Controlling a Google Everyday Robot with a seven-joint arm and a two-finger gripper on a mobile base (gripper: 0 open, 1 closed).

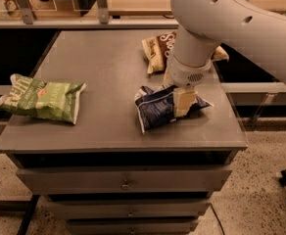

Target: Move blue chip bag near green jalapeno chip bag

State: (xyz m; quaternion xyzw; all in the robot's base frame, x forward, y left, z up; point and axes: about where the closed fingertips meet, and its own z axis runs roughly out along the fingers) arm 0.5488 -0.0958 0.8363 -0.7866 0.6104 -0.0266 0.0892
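The blue chip bag (155,109) lies crumpled on the grey table (104,131), in the front right part of the top and not far from the front edge. Under this edge the drawers (126,180) of the table show small round knobs, and a speckled floor (265,199) is seen at the lower right. The gripper (181,104) is down on the right half of the blue bag. Its pale body covers the middle of the foil, and a dark corner of the bag comes out on the right side of it. Whether the jaws pinch the bag or only stand around it, I cannot tell.

The green jalapeno chip bag (40,99) rests at the left edge of the table, well apart from the blue bag, with bare table top between them. The white arm (231,18) comes in from the upper right and goes down to the gripper. Behind it, at the far right part of the table, lies a brown-and-tan bag (157,50), partly hidden by the arm. Beyond the table stands a metal post (101,4).
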